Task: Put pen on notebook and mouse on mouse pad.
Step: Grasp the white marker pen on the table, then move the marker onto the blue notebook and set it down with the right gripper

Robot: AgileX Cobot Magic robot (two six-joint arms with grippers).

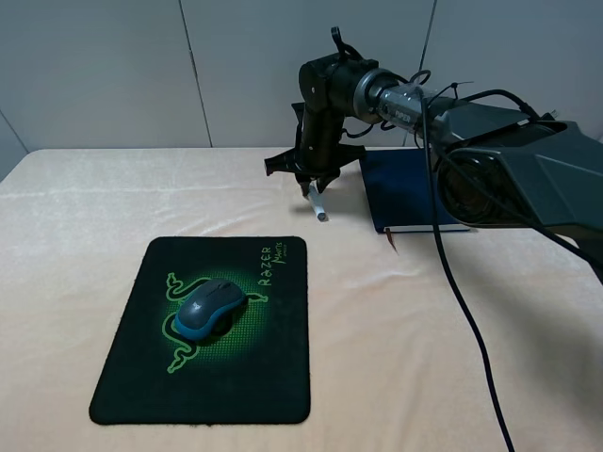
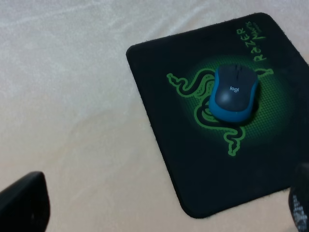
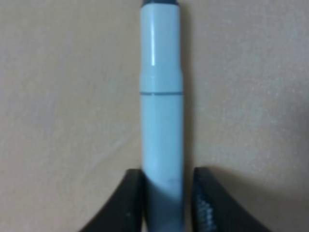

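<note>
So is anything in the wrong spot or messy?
Only the pen: it is beside the notebook, not on it, pinched by the right gripper. The mouse sits neatly on the mouse pad. Nothing looks spilled or broken.

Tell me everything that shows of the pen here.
The pen is a slim, smooth white cylinder, plastic by its look, with a thin seam ring around the barrel and a dark tip. It lies on the cream tablecloth left of the notebook, not on it. The right gripper pinches one end between its black fingers.
</note>
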